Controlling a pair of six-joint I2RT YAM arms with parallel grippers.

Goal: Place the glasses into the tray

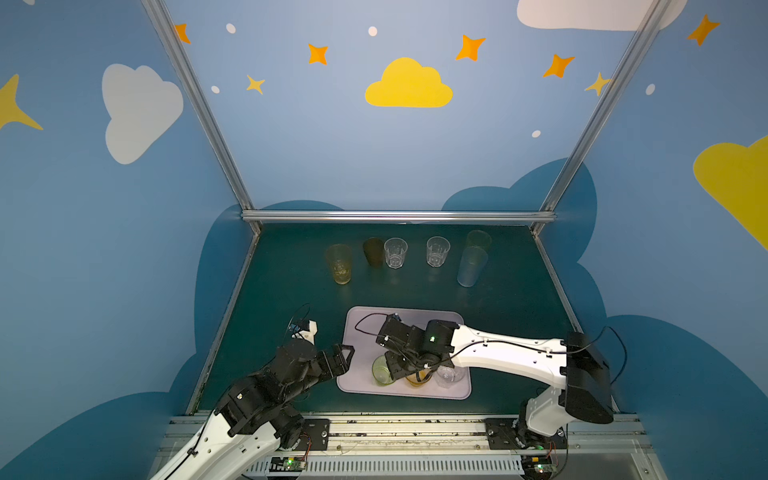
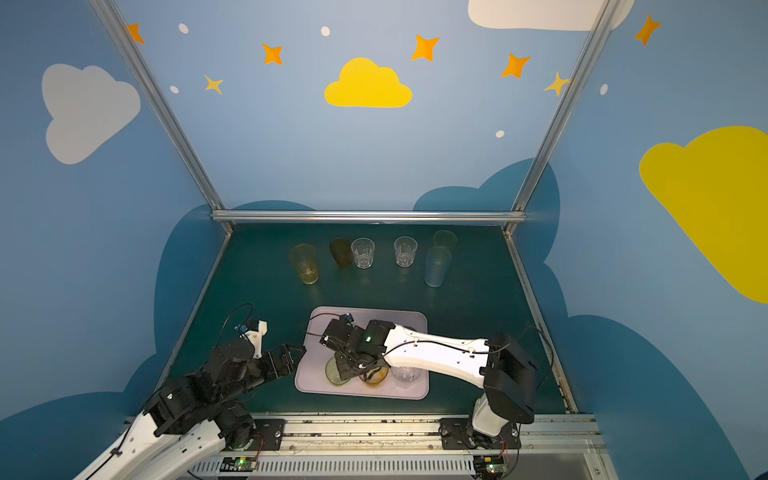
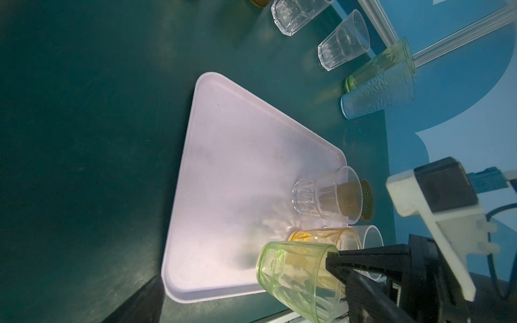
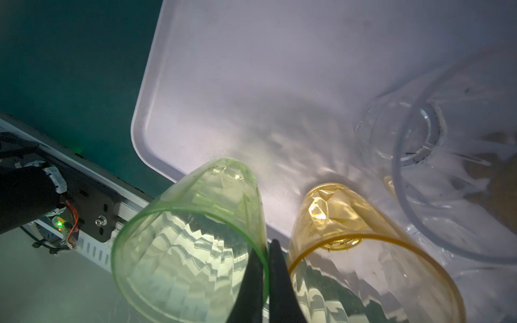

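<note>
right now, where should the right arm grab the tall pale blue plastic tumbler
Pinch its rim wall from above, on the near side: the tall pale blue tumbler stands upright, mouth up, and the tall green tumbler stands close behind it.

White links (image 1: 498, 351); black joints (image 1: 436, 337); thin cables (image 1: 368, 316)

Pale lilac rectangular tray (image 1: 357, 384) holds short green tumbler (image 1: 379, 372), tilted, beside amber tumbler (image 1: 415, 380) and clear tumbler (image 1: 451, 374) at near edge; six tumblers (image 1: 395, 252) stand beyond.
</note>
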